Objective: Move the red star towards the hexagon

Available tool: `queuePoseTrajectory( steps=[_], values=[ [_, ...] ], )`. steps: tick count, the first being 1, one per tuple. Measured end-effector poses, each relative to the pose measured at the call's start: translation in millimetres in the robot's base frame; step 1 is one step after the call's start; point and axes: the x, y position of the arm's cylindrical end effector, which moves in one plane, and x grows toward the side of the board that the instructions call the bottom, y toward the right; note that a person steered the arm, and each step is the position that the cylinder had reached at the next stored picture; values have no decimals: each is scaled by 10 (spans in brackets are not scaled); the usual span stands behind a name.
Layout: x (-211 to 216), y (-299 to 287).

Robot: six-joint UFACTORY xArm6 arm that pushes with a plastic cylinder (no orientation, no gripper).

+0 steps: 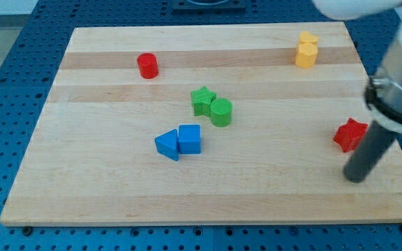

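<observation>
The red star [350, 134] lies near the board's right edge. My tip [355, 178] rests on the board just below the star, slightly to its right, a short gap apart. The yellow hexagon [306, 55] sits at the view's top right, touching another yellow block [308, 38] just above it. The hexagon is well above the star and a little to its left.
A red cylinder [147, 65] stands at the top left. A green star [202, 100] and green cylinder [220, 111] touch near the middle. A blue triangle [167, 145] and blue cube [190, 139] touch below them. The wooden board [82, 188] ends just right of the star.
</observation>
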Motion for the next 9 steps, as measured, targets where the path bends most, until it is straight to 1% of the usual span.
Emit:
queuePoseTrajectory(
  steps=[1, 2, 4, 5, 6, 7, 8, 9],
  values=[
    [-173, 199],
    [-507, 127],
    [-1269, -424],
    [-1561, -673],
    [-1742, -862],
    [-1758, -908],
    [-1583, -763],
    [-1573, -441]
  ],
)
